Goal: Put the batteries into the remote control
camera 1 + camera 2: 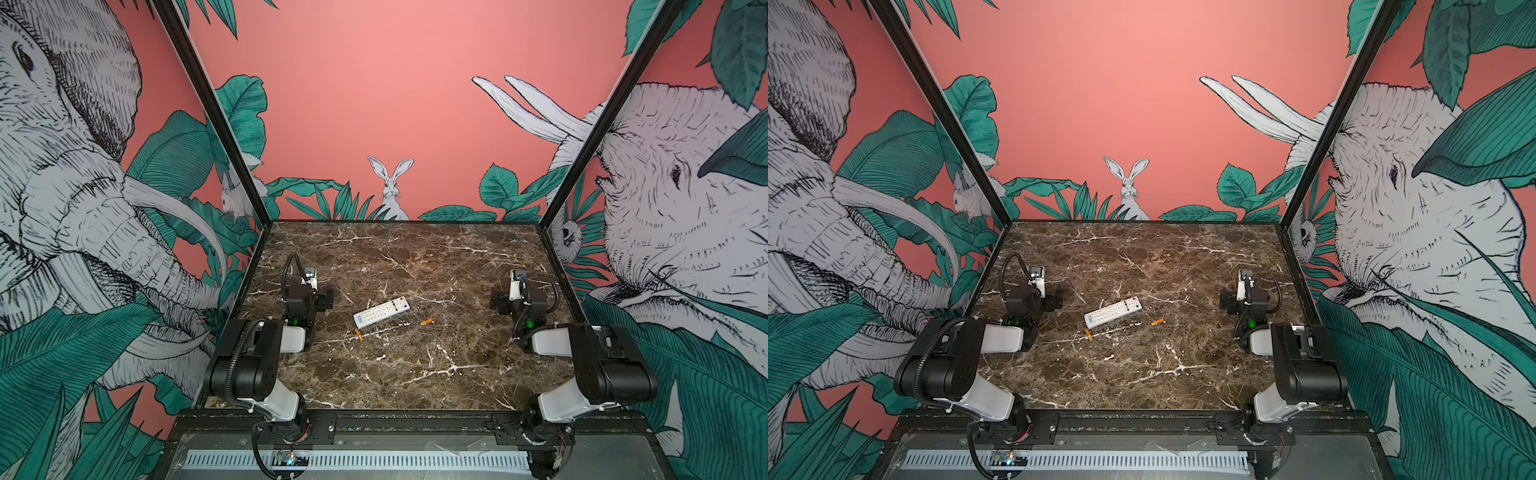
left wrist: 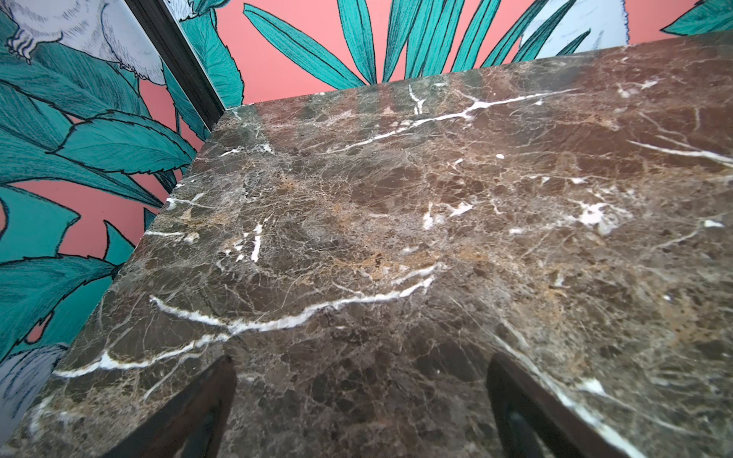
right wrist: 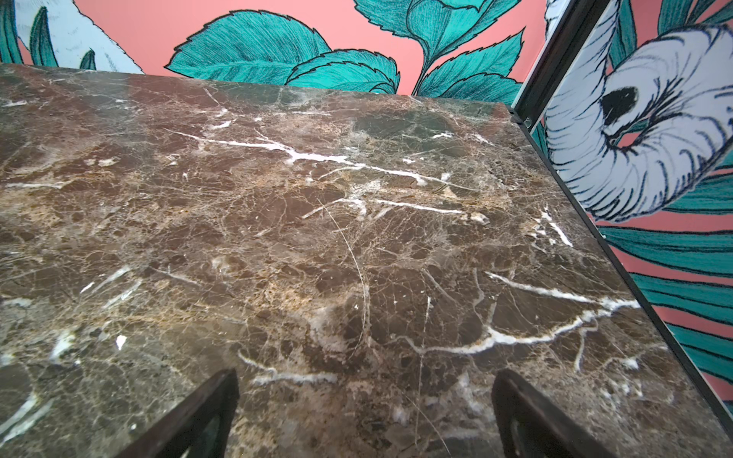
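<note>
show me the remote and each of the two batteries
remote control (image 1: 381, 312): in a top view, middle of its button face
battery on the left arm's side (image 1: 358, 335): in a top view, middle of its orange body
battery on the right arm's side (image 1: 427, 321): in a top view, middle of its orange body

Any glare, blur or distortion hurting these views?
Both top views: wide-angle bowing, even light; remote control, left battery and right battery tiny but legible. Left wrist view: left hand dark, defocused; marble sharp. Right wrist view: right hand likewise.
</note>
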Controlling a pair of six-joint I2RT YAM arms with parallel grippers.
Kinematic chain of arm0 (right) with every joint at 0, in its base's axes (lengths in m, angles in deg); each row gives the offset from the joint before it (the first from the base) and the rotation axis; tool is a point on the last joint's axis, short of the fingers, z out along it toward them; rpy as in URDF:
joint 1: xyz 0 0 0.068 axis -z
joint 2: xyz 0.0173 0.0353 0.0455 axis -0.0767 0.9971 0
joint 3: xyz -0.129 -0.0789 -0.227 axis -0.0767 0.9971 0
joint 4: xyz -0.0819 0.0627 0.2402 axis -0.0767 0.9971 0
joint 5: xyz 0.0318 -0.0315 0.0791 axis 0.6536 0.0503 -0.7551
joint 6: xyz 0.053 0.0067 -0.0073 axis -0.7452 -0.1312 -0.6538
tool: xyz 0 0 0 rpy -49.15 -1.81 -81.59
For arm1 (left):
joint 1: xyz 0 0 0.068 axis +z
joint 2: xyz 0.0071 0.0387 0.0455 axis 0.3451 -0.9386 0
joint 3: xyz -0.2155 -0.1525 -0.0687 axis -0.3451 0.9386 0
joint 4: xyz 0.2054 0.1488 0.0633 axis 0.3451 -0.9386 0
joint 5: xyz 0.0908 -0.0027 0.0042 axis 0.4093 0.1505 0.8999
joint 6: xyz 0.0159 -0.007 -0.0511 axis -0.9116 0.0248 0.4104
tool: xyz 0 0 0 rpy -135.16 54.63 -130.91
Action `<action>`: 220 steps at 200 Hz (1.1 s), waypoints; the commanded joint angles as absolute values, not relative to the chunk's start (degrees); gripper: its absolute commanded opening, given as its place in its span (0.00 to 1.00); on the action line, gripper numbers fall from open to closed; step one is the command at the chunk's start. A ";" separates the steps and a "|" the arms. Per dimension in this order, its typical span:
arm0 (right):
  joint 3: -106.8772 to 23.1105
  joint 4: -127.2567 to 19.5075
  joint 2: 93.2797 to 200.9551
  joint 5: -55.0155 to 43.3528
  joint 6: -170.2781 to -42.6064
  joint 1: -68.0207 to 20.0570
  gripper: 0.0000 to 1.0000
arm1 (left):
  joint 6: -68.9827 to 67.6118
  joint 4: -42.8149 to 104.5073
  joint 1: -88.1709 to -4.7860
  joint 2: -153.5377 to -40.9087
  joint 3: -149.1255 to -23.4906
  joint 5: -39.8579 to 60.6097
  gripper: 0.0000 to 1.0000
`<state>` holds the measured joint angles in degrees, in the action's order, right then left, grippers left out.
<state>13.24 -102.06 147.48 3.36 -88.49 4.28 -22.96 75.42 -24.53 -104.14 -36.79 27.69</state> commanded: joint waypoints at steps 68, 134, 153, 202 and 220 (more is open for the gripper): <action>12.04 -104.71 148.03 3.70 -88.14 4.05 0.99 | -23.67 76.97 -24.23 -104.20 -37.77 27.75 1.00; 11.98 -104.77 148.06 6.18 -88.90 4.01 0.99 | -24.10 77.31 -24.26 -103.89 -37.58 27.09 1.00; 11.87 -104.33 148.01 5.36 -88.54 3.96 0.99 | -24.32 74.58 -24.25 -102.98 -38.30 26.17 1.00; 9.94 -98.07 144.23 2.55 -87.20 3.74 0.99 | -25.36 59.14 -24.77 -98.95 -45.59 26.31 1.00; 9.13 -94.92 141.81 2.82 -86.76 3.42 0.99 | -25.72 55.71 -26.72 -97.19 -46.93 31.59 1.00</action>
